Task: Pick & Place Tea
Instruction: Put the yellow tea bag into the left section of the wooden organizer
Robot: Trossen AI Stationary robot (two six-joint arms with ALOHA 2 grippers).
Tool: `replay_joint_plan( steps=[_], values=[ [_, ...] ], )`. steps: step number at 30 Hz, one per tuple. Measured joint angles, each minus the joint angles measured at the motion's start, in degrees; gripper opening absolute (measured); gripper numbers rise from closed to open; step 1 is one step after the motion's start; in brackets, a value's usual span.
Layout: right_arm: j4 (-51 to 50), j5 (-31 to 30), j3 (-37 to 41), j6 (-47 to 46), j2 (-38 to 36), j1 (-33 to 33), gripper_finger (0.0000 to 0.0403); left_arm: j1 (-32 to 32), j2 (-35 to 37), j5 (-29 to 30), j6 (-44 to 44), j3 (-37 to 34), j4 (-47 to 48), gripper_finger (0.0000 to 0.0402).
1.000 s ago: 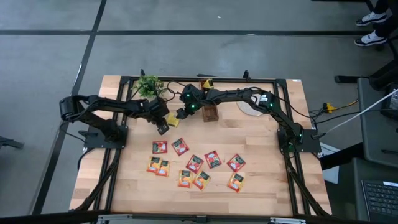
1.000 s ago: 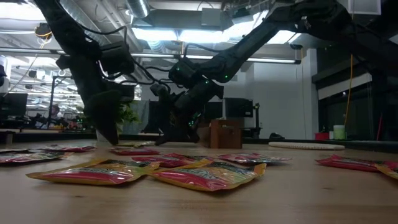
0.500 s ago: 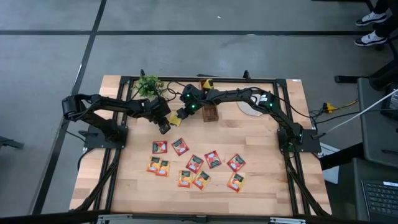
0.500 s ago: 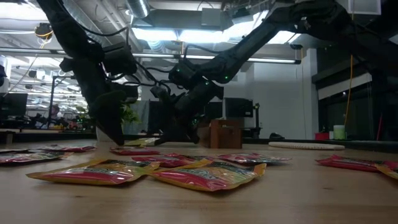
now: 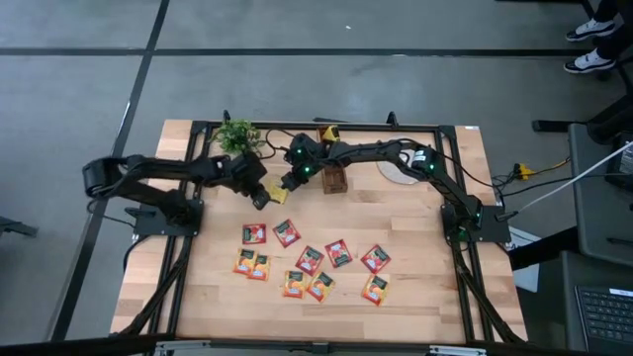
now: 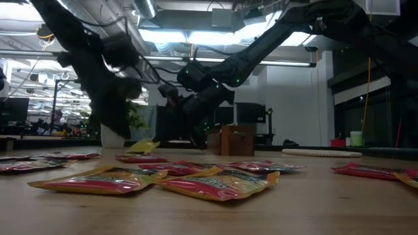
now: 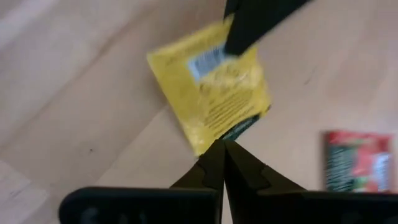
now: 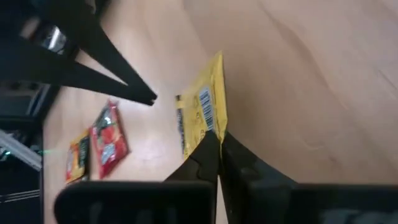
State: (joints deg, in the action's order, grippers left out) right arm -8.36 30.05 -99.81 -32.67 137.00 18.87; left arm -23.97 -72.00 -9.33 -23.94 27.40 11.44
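A yellow tea sachet (image 5: 278,193) is at the table's far middle, between my two grippers. My right gripper (image 5: 288,183) is shut on it. My left gripper (image 5: 261,201) is shut, its tips at the sachet's opposite corner (image 7: 219,138); in the right wrist view that gripper's tip (image 8: 151,99) stands a little apart from the sachet (image 8: 202,118). Several red, orange and green sachets (image 5: 309,260) lie flat on the table's near middle. My right gripper pinches the yellow sachet's barcode edge (image 8: 211,124) between its two fingers, slanting down from the table's far right. The sachet sits tilted in the low view (image 6: 144,147), one end raised. My left gripper is by the sachet's corner; whether it touches, I cannot tell.
A small wooden box (image 5: 333,180) stands right of the grippers. A potted plant (image 5: 235,135) is at the far left and a round pale mat (image 5: 399,170) at the far right. The flat sachets fill the near middle.
My right gripper has shut on the yellow sachet without shifting place. My left gripper, shut throughout, has risen a little and rolled. The sachet has tipped, one end now raised off the table.
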Motion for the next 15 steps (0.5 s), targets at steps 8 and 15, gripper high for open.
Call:
replay_joint_plan(
  steps=[8, 15],
  values=[
    [-1.2, 1.5, 0.0, 4.8, -5.5, 0.6, 0.0003, -0.5, 16.2, 1.8, -9.5, 0.1, 0.6, 0.0002],
    [-6.2, 0.7, 0.0, 15.3, -13.2, 0.8, 0.0002, -1.3, 27.0, 4.1, -14.5, 0.2, 0.6, 0.0002]
  ],
)
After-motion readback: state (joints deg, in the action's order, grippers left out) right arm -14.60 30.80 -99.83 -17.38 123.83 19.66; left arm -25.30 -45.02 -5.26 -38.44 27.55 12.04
